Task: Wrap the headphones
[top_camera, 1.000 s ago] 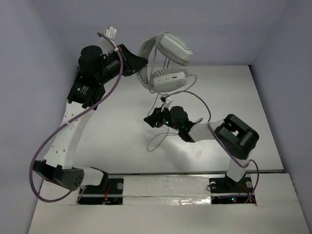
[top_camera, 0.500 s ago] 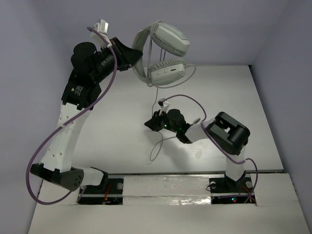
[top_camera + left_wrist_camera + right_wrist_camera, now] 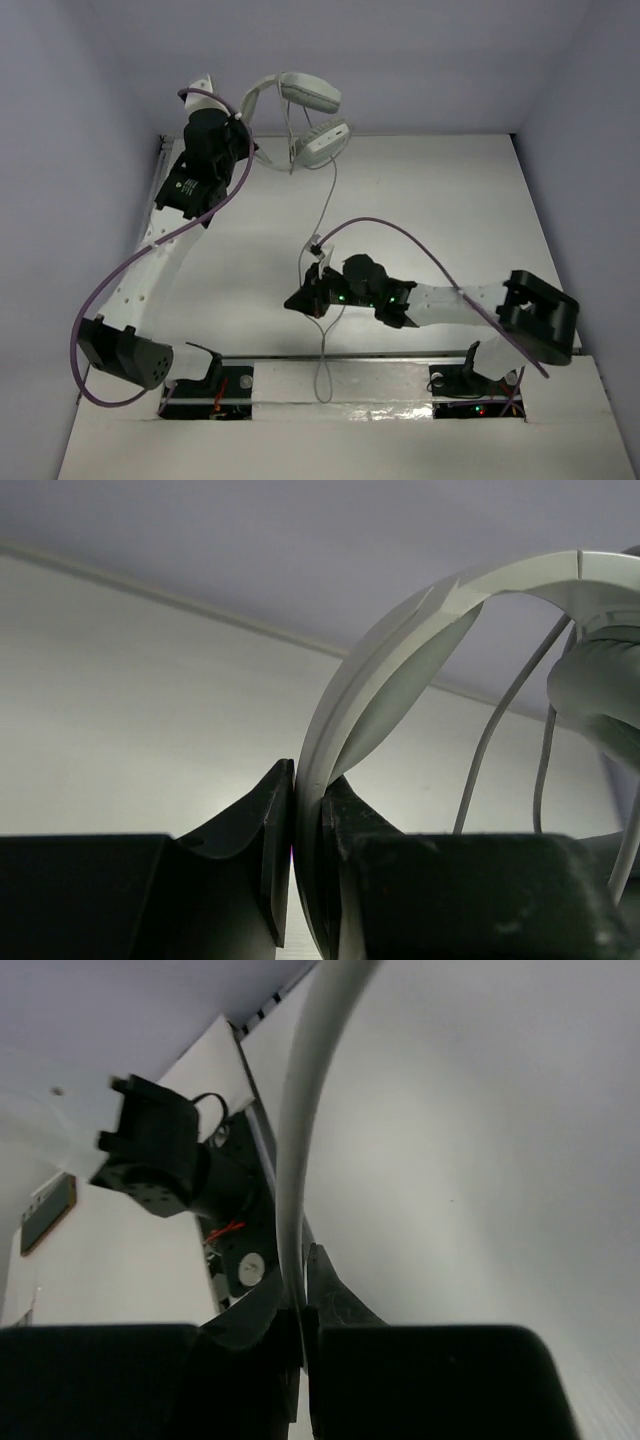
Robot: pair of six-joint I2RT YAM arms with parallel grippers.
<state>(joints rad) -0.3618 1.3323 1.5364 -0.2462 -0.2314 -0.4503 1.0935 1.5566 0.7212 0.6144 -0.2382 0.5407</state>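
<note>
The headphones hang in the air above the far left part of the table, held by their curved headband. The left gripper pinches that band between its two black fingers, which are pressed against either face of it. The two ear cups dangle just to the right of this gripper, one above the other. From the lower cup the thin white cord drops away toward the near edge and reaches the right gripper, which sits low over the table, well apart from the left one. In the right wrist view its fingers are closed tight on the cord, which runs straight up and out from between them. Beyond that grip, the loose end trails on across the near edge. A purple cable arcs over the right arm behind its gripper.
</note>
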